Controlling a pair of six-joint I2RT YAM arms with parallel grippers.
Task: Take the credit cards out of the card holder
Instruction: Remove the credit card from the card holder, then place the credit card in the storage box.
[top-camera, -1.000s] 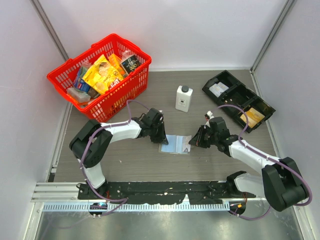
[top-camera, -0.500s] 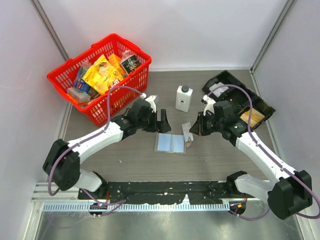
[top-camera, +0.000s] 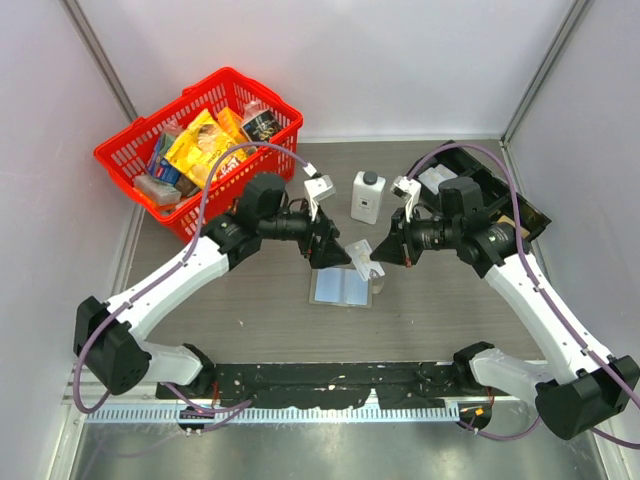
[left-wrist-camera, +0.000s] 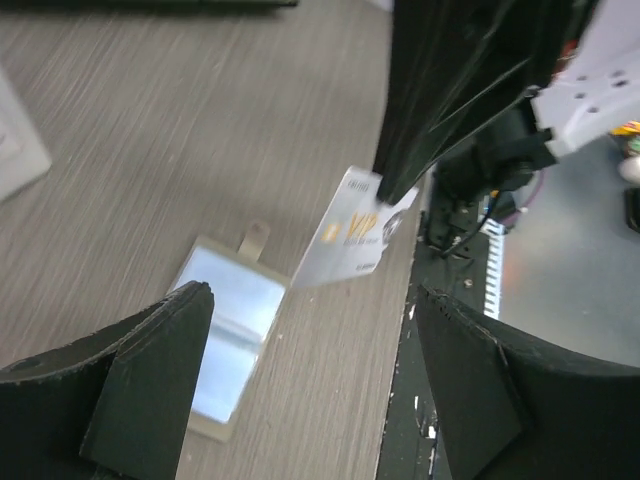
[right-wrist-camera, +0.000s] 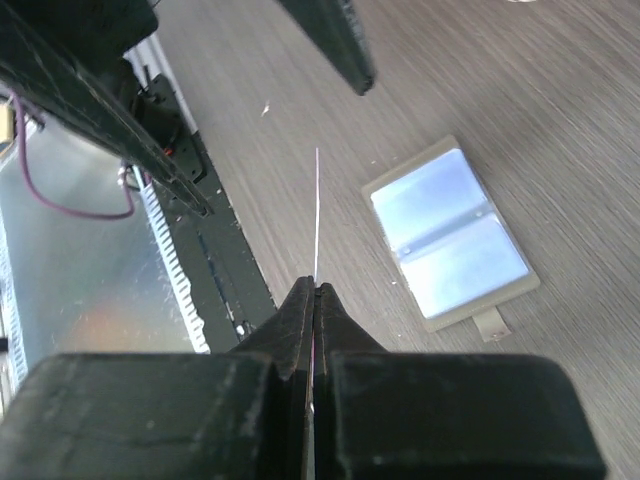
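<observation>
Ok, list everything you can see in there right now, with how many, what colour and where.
card holder: one, taupe, lying open mid-table, light blue pockets up
credit card: one, pale grey-white, pinched above the table beside the holder
white bottle: one, dark cap, behind the holder
basket: one, red, far left corner
packets: several, mostly yellow and orange, in the basket
black tray: one, far right corner
table: grey wood grain
left fingers: black, open, above the holder
right fingers: black, shut on the credit card
</observation>
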